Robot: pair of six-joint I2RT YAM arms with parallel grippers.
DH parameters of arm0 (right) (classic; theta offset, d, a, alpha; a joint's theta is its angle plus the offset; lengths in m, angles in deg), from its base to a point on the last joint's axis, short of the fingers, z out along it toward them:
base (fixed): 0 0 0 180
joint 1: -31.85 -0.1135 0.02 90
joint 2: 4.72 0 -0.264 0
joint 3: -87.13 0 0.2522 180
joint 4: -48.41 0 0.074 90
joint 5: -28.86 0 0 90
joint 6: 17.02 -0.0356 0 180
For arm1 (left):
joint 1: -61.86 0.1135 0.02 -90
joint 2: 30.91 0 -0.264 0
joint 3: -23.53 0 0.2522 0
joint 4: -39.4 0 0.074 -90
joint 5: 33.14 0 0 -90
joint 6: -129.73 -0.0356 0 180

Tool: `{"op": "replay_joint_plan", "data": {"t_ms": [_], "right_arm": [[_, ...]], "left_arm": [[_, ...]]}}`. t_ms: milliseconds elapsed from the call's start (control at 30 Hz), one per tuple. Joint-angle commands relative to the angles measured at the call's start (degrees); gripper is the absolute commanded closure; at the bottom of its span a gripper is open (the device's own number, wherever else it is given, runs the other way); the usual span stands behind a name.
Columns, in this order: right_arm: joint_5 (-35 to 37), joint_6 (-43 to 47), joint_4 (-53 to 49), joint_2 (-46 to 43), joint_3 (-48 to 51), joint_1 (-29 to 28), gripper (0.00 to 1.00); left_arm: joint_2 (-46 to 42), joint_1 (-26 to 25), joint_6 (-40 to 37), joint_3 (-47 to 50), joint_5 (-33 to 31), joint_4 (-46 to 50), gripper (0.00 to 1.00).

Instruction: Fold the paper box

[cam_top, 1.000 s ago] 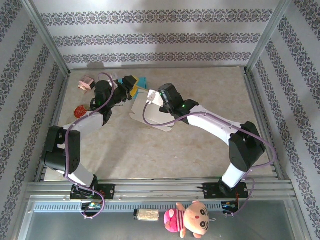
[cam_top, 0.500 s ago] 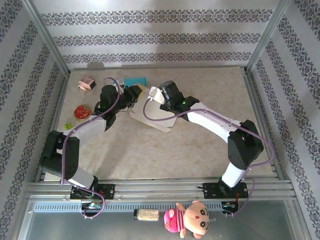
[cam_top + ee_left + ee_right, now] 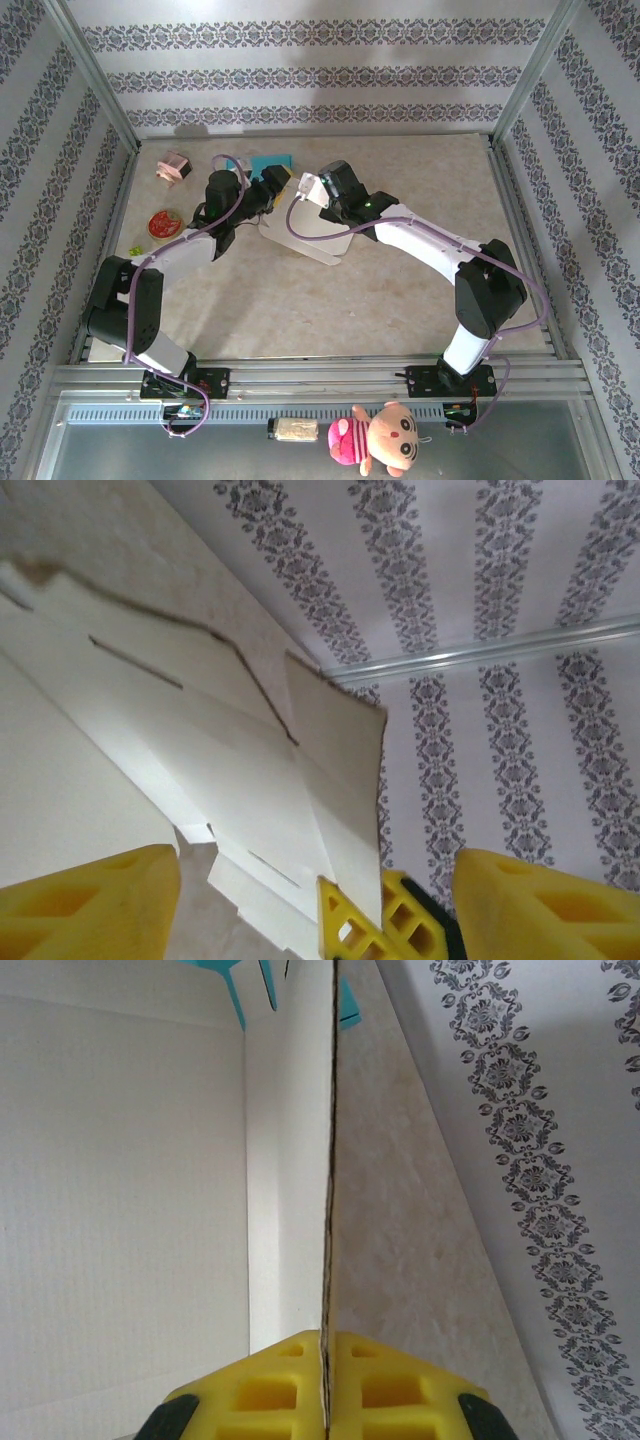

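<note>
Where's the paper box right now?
Top view: the paper box sits far-centre on the table, its edge pinched by the right gripper, the open left gripper at its far-left corner.

A pink toy (image 3: 172,166) lies behind the red disc (image 3: 163,223), a green bit (image 3: 134,250) before it, and a teal sheet (image 3: 272,161) off to its right.
</note>
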Motion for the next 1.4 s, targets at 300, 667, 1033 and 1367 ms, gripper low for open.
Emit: {"op": "replay_joint_plan", "data": {"t_ms": [300, 667, 1033, 1367], "right_arm": [[-0.6, -1.13, -0.82, -0.51, -1.02, 0.15, 0.96], [0.19, -0.93, -0.61, 0.11, -1.36, 0.14, 0.97], [3.62, -1.9, 0.26, 2.23, -3.55, 0.39, 0.99], [3.78, -2.55, 0.08, 2.5, -4.0, 0.15, 0.99]], "left_arm": [[3.55, 2.93, 4.4, -3.29, -2.33, -3.21, 0.3], [5.25, 3.59, 7.87, -2.22, -0.83, -7.67, 0.57], [3.25, 1.82, 11.21, 3.31, -0.76, -10.19, 0.66], [6.28, -0.01, 17.7, 3.41, 0.87, -17.64, 0.76]]}}
